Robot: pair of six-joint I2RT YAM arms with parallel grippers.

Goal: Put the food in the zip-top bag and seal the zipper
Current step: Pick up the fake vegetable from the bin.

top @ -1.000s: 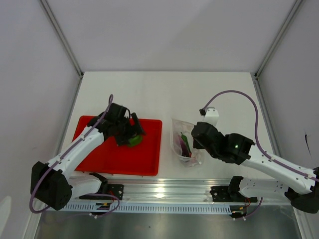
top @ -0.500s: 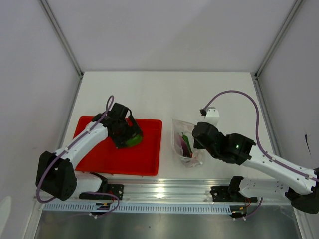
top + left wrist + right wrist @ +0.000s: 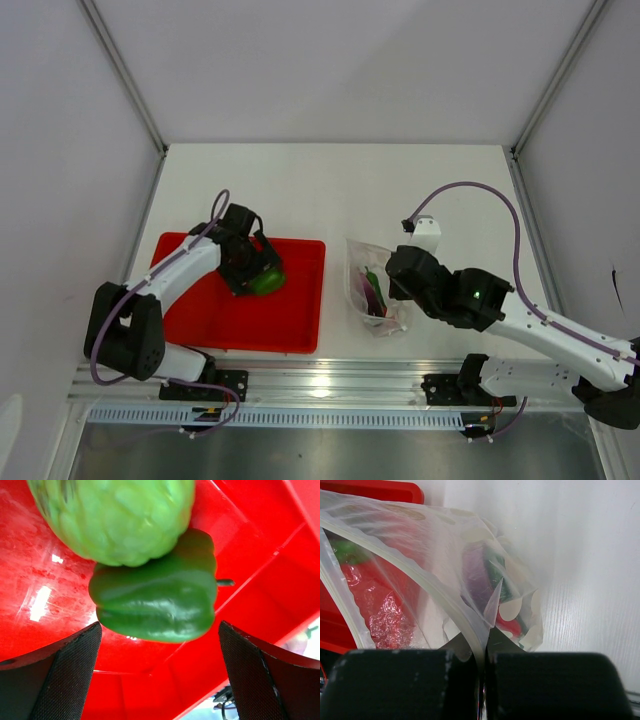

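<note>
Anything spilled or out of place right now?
Nothing stands out. The green pepper and the round green vegetable lie in the red tray before the open left gripper; the right gripper pinches the zip-top bag.

Down low, the pincer [image 3: 484, 652] has its 2 black fingers [image 3: 395, 685] pressed flat together, pinching the lower edge of the clear bag [image 3: 435, 550]. The crinkly plastic rises from that grip, and the pale zipper strip [image 3: 415, 572] sweeps diagonally from the left edge down to the pinch. Inside sit a purple eggplant [image 3: 476, 575], something dark green [image 3: 496, 577] against it, and a red chili [image 3: 511, 625] at the bottom. The red tray [image 3: 375, 490] peeks in top left, showing through the plastic. White counter [image 3: 580, 555] fills the right.
</note>
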